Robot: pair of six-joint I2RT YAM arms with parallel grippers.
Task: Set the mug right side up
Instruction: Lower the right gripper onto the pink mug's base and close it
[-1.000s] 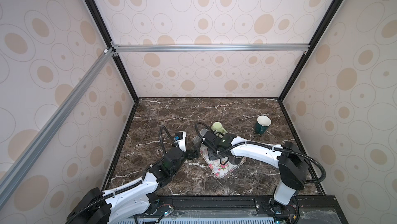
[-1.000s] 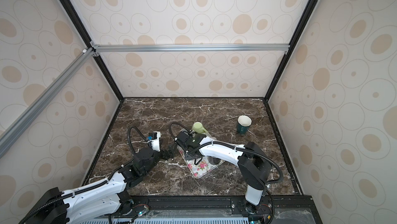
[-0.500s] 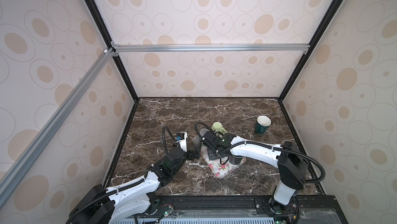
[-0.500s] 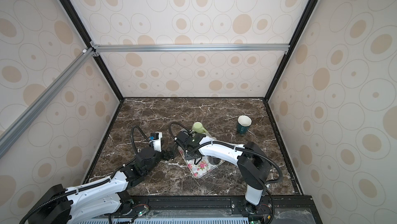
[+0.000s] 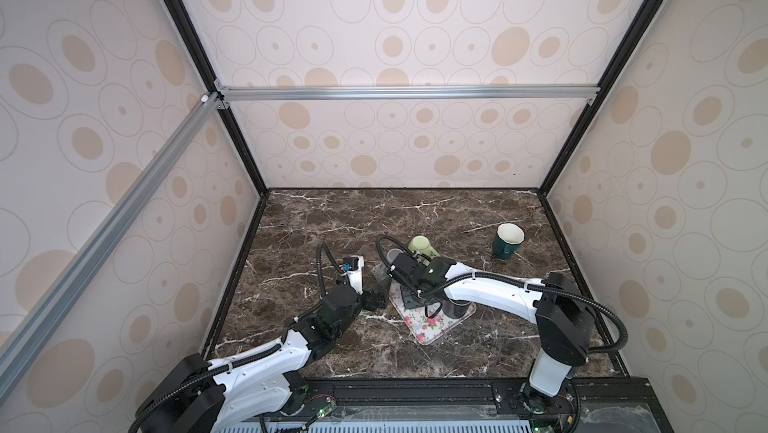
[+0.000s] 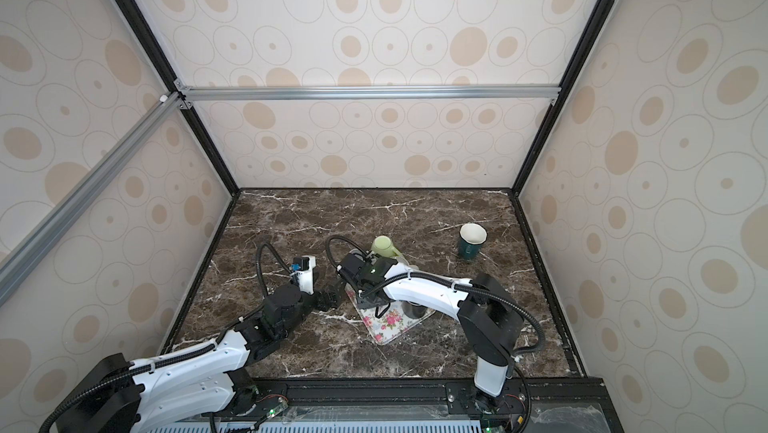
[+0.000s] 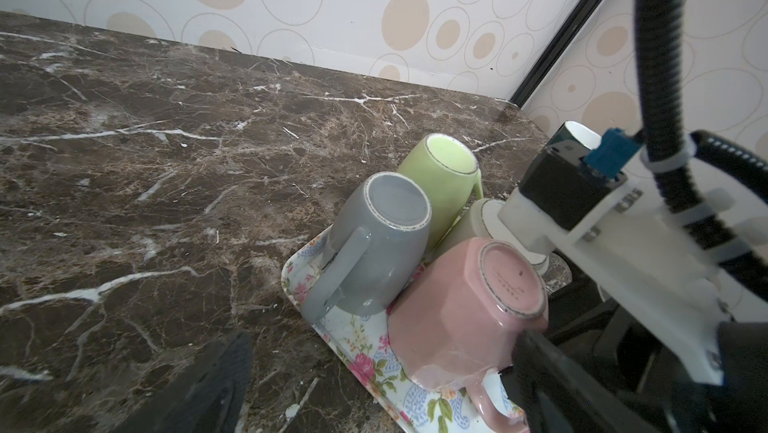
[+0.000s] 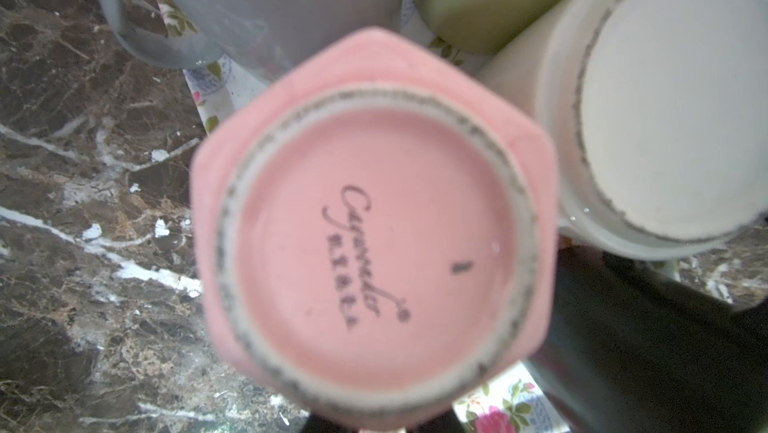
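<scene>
The pink mug [image 7: 457, 306] stands base up on the flowered tray [image 7: 357, 352]. Its stamped base [image 8: 374, 223] fills the right wrist view. My right gripper [image 5: 409, 298] hangs right above it and hides it in both top views. At the edge of the right wrist view that gripper [image 8: 384, 430] is shut on the mug's handle, with only slivers of dark finger showing. My left gripper [image 5: 376, 300] is wide open at the tray's left edge. In the left wrist view the pink mug sits just beyond its spread fingers [image 7: 224, 377].
On the tray, all base up, are a grey mug [image 7: 382, 252], a light green mug [image 5: 419, 246], a cream mug [image 7: 478, 219] and a dark mug [image 5: 455, 308]. A dark green mug [image 5: 507, 242] stands upright at the back right. Walls enclose the marble table [image 5: 332, 219].
My left arm has edged slightly forward toward the tray. The right arm and the mugs have not visibly moved.
</scene>
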